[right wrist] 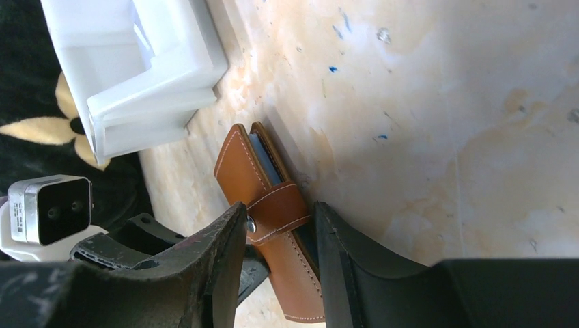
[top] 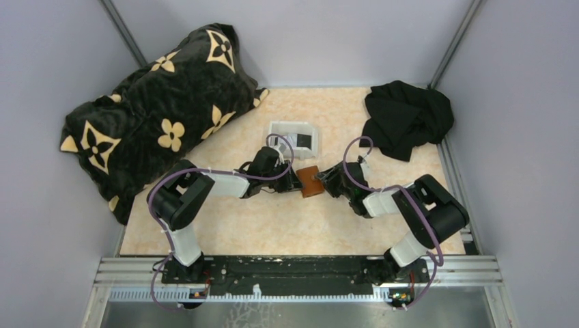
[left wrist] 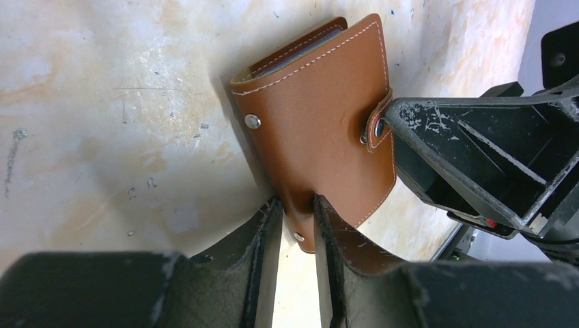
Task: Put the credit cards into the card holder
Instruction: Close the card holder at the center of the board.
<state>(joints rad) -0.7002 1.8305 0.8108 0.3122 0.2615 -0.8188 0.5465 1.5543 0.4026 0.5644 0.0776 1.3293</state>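
Between L gripper (left wrist: 297, 206) & R gripper (right wrist: 280, 213): 1 card holder (left wrist: 315, 113) (folded)

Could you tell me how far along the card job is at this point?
Nothing looks done: cards lie in the white tray, and the brown card holder is folded shut. In hand: the left gripper pinches its edge, the right gripper straddles its strap. Left: opening it, loading cards.

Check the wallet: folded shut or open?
Folded shut. Both wrist views show the wallet with its covers together, and the strap wraps over the edge, apparently snapped.
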